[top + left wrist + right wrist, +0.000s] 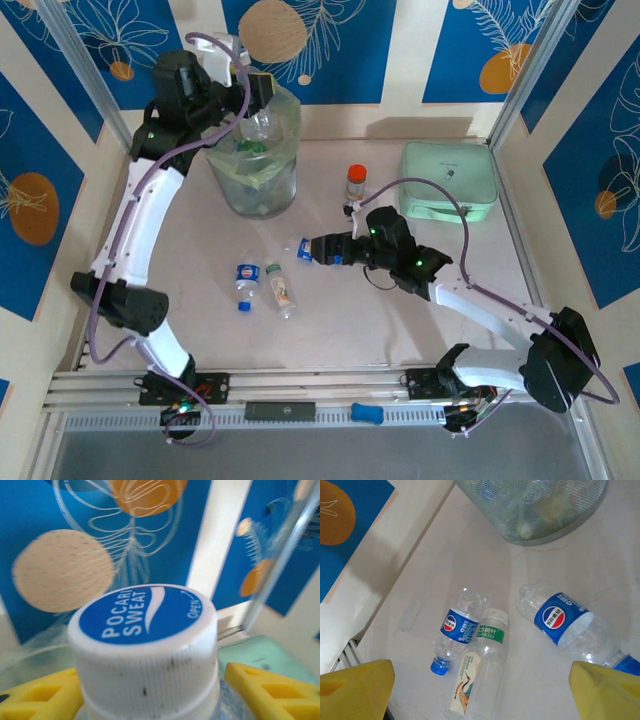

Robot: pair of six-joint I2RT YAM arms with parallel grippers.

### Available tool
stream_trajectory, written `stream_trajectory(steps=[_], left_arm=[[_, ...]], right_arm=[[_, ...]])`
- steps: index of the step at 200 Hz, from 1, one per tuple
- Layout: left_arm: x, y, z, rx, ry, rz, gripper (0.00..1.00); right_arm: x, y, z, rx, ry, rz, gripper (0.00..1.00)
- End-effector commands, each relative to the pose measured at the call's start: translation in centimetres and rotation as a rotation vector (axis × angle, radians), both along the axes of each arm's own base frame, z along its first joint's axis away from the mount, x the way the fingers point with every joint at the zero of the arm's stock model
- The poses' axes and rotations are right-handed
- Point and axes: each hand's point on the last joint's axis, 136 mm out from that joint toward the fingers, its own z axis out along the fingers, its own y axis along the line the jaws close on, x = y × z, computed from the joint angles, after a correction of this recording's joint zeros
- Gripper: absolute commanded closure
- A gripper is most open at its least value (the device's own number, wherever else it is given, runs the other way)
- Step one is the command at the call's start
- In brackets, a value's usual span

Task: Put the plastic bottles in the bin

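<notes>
Far left: the left arm (140,220) reaches away to the bin (285,175), a tall round pale-green basket with a thin clear liner, standing far left of centre on the surface (330,330). The left jaws are closed on a clear bottle (262,125) just under its cap. From the left wrist, a yellow finger (35,697) sits on each side of the neck, and the ribbed white cap (145,645) has a blue top reading POCARI SWEAT. From above, that bottle hangs at the bin's mouth; cannot tell whether it touches the rim. Inside the bin are green and clear shapes, blurred through the wall. Nearer, mid-surface, two bottles lie side by side, almost touching. One is a small blue-label bottle (246,283) with its blue cap toward the near edge. Just right of it is a white-capped bottle (281,290) with a green band and pale label, cap toward the far side. Right of these and slightly farther lies a larger bottle (303,248) with a blue label, on its side, directly ahead of the right jaws. Those jaws are spread wide, holding nothing, with yellow fingers (355,690) at both lower corners of the right wrist view. The larger bottle's cap end runs up beside one of them; contact unclear. Farther right an orange-capped jar (356,183) stands upright, and a mint-green case (449,182) sits far right. The right arm (500,310) stretches in from the near right.
</notes>
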Motion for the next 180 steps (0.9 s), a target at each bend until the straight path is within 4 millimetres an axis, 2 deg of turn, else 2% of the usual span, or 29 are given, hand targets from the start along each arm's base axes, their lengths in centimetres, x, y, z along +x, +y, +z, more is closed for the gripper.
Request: stream_trajectory(steps=[1,25,60,103,151,168,180], left_arm=[[2.7,3.4,-3.1,0.230,0.032,0.136,0.48],[5.2,5.2,-5.0,0.370,0.041,0.209,0.50],[7.4,6.1,-9.1,0.522,0.084,0.242,0.50],[8.8,6.4,-13.5,0.623,0.149,0.233,0.50],[9.5,6.3,-15.4,0.646,0.174,0.222,0.48],[9.6,6.1,-16.1,0.642,0.189,0.215,0.43],[9.6,6.1,-16.2,0.636,0.196,0.216,0.30]], right_arm=[[-0.2,-1.2,0.1,-0.016,-0.011,-0.035,0.09],[-0.2,-1.7,0.4,-0.022,-0.023,-0.051,0.09],[-0.2,-1.7,0.9,-0.029,-0.029,-0.045,0.09],[-0.2,-1.6,1.4,-0.024,-0.031,-0.044,0.09],[-0.6,-2.2,1.5,-0.029,-0.029,-0.059,0.09],[-0.7,-2.5,1.7,-0.035,-0.038,-0.066,0.09],[-0.7,-2.7,1.9,-0.036,-0.044,-0.072,0.09]])
